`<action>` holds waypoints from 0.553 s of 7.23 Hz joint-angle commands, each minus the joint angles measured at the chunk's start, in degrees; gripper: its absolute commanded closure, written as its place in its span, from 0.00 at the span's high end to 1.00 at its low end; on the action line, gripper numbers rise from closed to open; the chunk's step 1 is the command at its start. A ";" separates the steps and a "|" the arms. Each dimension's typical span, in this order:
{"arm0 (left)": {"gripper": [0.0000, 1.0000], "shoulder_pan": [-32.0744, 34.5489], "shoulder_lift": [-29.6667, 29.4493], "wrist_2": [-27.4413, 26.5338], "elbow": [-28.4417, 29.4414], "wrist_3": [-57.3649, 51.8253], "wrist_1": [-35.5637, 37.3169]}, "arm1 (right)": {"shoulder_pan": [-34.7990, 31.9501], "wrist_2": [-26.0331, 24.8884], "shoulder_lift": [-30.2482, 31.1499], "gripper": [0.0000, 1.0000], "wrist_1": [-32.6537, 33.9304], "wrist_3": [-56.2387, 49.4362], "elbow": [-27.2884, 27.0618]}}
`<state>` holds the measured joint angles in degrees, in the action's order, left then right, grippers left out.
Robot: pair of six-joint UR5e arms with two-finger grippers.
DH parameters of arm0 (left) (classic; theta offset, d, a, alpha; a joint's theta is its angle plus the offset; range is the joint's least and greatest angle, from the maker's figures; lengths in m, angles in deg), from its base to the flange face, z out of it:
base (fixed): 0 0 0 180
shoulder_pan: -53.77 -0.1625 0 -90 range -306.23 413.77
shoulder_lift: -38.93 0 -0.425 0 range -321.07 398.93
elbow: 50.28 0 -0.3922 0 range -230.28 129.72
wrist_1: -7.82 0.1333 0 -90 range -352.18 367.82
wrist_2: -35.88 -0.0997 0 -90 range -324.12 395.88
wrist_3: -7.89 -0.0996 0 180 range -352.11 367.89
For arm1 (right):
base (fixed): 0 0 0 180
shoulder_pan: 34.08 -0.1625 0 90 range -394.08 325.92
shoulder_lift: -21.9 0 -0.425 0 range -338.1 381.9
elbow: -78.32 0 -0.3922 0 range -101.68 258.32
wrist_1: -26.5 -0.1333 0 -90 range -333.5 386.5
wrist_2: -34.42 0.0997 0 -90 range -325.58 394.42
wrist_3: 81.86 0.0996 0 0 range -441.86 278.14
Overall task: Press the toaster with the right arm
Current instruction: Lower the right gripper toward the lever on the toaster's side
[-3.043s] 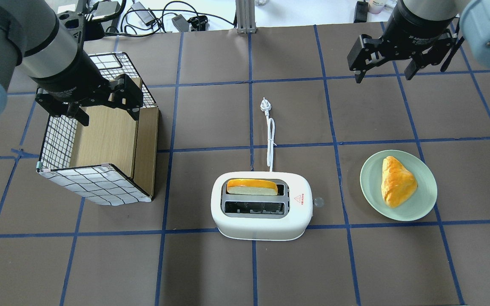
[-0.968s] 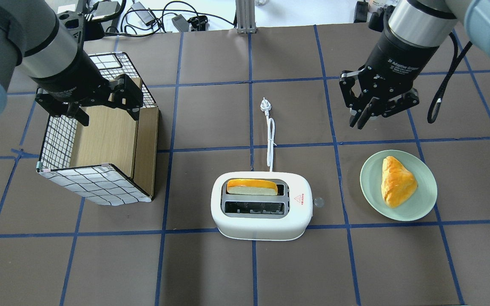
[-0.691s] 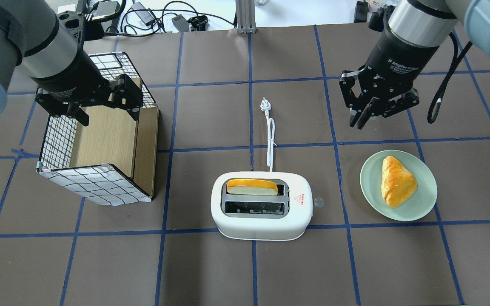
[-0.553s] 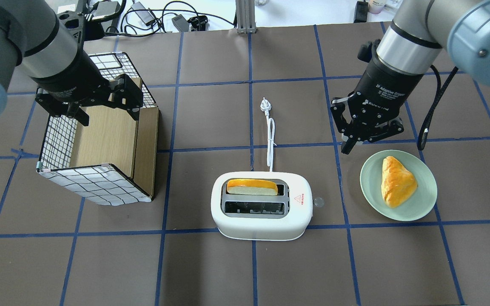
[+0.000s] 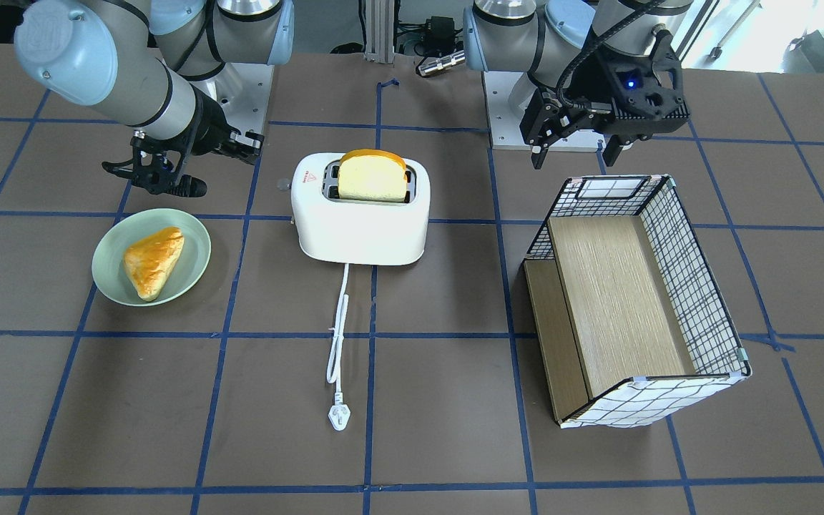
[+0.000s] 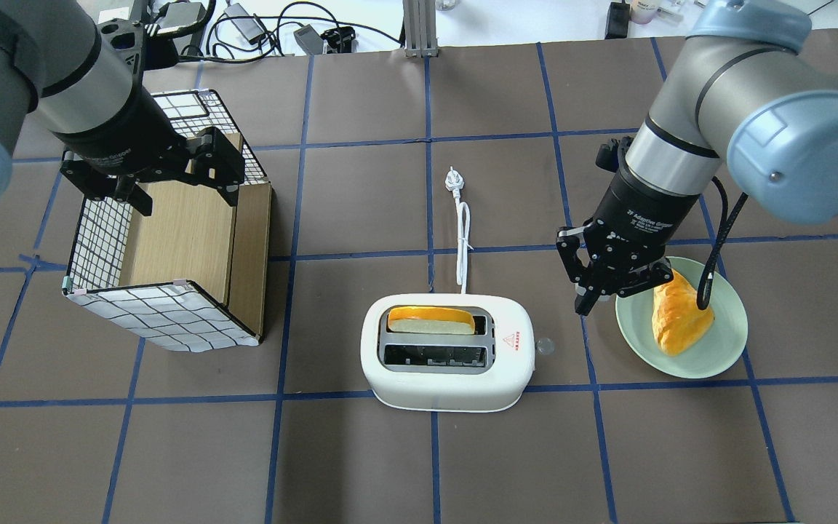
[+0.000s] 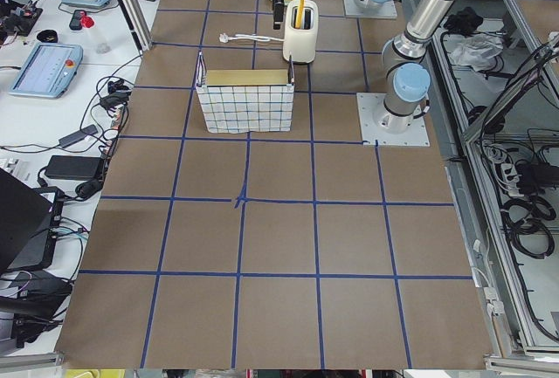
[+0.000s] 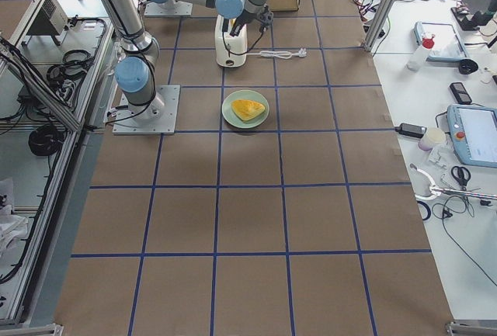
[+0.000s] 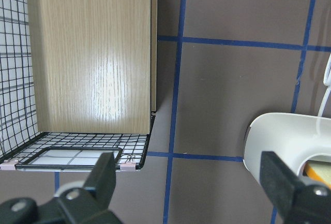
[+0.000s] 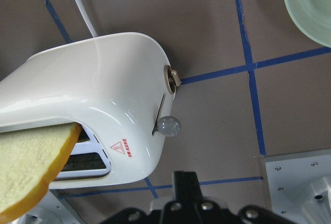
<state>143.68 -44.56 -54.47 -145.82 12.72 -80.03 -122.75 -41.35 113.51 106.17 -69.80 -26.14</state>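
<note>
The white toaster (image 6: 448, 371) stands mid-table with a bread slice (image 6: 431, 320) upright in its far slot; it also shows in the front view (image 5: 360, 222). Its lever knob (image 6: 545, 346) sticks out of the right end. My right gripper (image 6: 585, 306) is shut and empty. It hangs above the table just right of and beyond the knob, not touching it. In the right wrist view the knob (image 10: 168, 125) lies just ahead of the shut fingertips (image 10: 185, 178). My left gripper (image 6: 186, 193) is open and empty above the basket.
A green plate (image 6: 724, 353) with a pastry (image 6: 681, 313) lies just right of my right gripper. A wire basket with a wooden insert (image 6: 164, 316) lies on its side at the left. The toaster's white cord (image 6: 465, 240) and plug (image 6: 453, 180) run away from it.
My right gripper has shut and has moved from the far right corner down and inward to just beside the toaster's lever end. The left arm has not moved.
</note>
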 commanded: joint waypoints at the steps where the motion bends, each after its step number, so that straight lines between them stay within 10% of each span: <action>1: 1.00 0.00 0.00 0.00 0.00 0.00 -0.04 | -0.01 0.53 1.20 0.00 5.91 0.07 -6.09; 4: 1.00 0.00 0.00 0.00 0.00 0.00 0.05 | -0.01 5.61 0.67 0.00 9.62 -0.02 -7.87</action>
<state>143.68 -44.56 -54.47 -145.82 12.72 -80.01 -122.76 -37.90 114.37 114.35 -69.79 -33.42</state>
